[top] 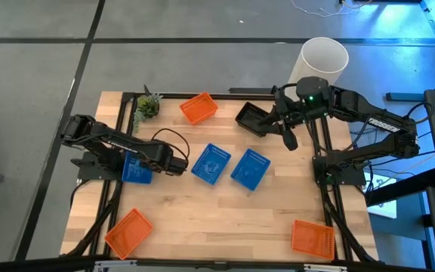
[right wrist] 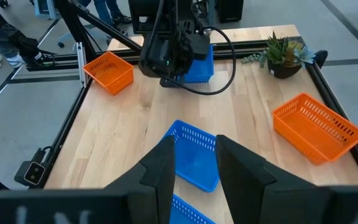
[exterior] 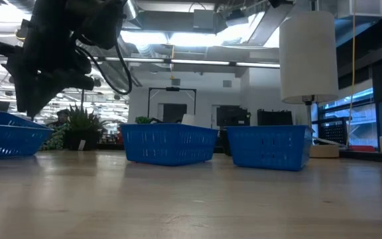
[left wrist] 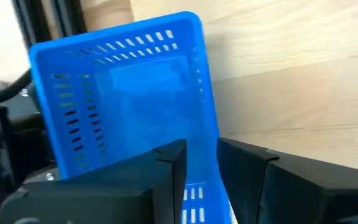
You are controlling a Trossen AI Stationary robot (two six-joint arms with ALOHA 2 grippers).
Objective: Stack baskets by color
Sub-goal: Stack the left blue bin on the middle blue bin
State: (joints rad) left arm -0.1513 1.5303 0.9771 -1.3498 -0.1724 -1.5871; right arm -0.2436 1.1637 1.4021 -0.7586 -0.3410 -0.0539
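A blue basket [top: 134, 172] [left wrist: 129, 93] rests on its bottom at the table's left side. My left gripper [left wrist: 202, 148] [top: 174, 162] points steeply down over its right-hand wall, open, one finger inside the basket and one outside. Two more blue baskets [top: 211, 163] [top: 250, 168] stand at mid-table. One orange basket [top: 198, 108] sits at the far edge and two others [top: 128, 232] [top: 313, 239] at the near corners. A black basket [top: 252, 118] lies at the far right. My right gripper [right wrist: 194, 142] [top: 288, 138] hangs open high above the table beside the black basket, holding nothing. My left gripper has the blue basket's side wall [left wrist: 215, 134] running into the gap between its fingers, which come from above and lie across the wall. I cannot tell whether they touch it. The basket sits flat on the table.
A small green plant [top: 148, 106] stands at the far left corner. A tall white cylinder [top: 325, 59] stands just beyond the table's far right corner. A black frame [top: 115, 196] runs along the table's sides. Bare wood [top: 217, 219] lies between the near orange baskets.
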